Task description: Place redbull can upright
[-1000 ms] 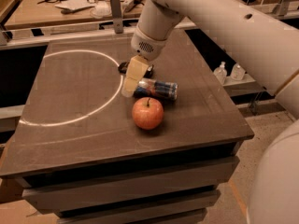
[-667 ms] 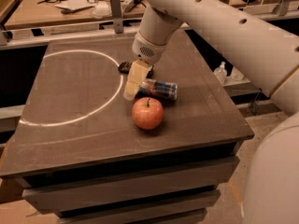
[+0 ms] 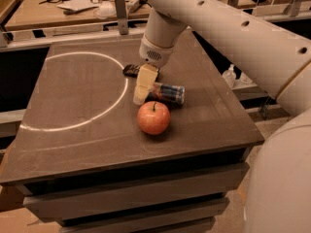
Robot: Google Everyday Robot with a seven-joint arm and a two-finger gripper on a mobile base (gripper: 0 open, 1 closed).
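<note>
Because the cream-coloured gripper (image 3: 142, 93) stands in front of it, the left end of the slim blue and silver metal redbull can (image 3: 169, 93) is hidden. The gripper is not closed on the can; whether it is wide or narrow cannot be told. The flat black ridged bar (image 3: 130, 70) behind it shows only its left part; the wrist covers the rest. The big cream arm (image 3: 233, 28) is cut off at the top and right edges. Things on the wooden desk (image 3: 58, 18) at the back are too small to name.

Against the views of 1 s and 0.7 s ago, almost nothing has moved. The redbull can lies on its side in the same spot, the round red-orange apple (image 3: 153, 117) sits where it sat, and the gripper has moved a little lower at the can's left end.

The arm comes down from the upper right over the far side of the dark brown worktop (image 3: 68, 149), with its wrist tilted down and to the left. The gripper hangs low, just outside the right edge of the white chalk circle (image 3: 82, 53). The redbull can lies near the middle of the worktop, just behind the apple; whether the 2 touch cannot be told.
</note>
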